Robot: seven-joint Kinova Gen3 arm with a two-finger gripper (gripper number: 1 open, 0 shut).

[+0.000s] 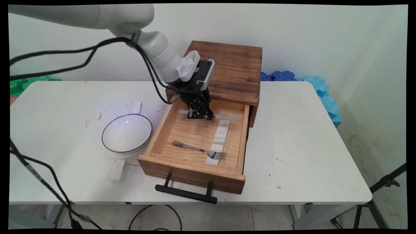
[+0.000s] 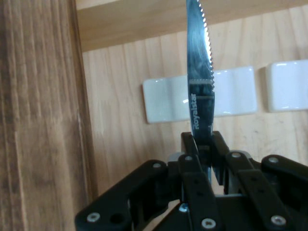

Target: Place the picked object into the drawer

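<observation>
Nearest the main camera, the drawer's black bar handle point(image 1: 186, 193) juts out over the table's near edge, and behind it the pale wooden drawer point(image 1: 191, 172) stands pulled fully out of its dark wooden cabinet point(image 1: 234, 70), leaving its floor open from above. That open floor is where the gripper point(image 1: 201, 115) works: it reaches down at the drawer's back end, just in front of the cabinet, and its 2 fingers are closed tight on a table knife point(image 1: 224, 117). The hand view shows the grip plainly, the fingertips point(image 2: 190, 144) pinching the knife point(image 2: 199, 82) near where blade meets handle, the serrated blade running straight out ahead of them. In the main view the knife lies roughly level, its handle end poking out left of the gripper and its tip pointing right, low over the drawer floor; whether it touches the wood cannot be told.

Beneath the blade sits a white rest point(image 2: 163, 98), with a second white rest point(image 2: 288, 86) just beside it, apparently 2 small supports for keeping cutlery off the wood. Toward the drawer's front a fork point(image 1: 199, 149) lies with its tines on that second white rest point(image 1: 214, 155). Left of the drawer, on the white table point(image 1: 308, 146), stands a white bowl point(image 1: 126, 133) with a dark rim, and 2 small white blocks lie near it.
</observation>
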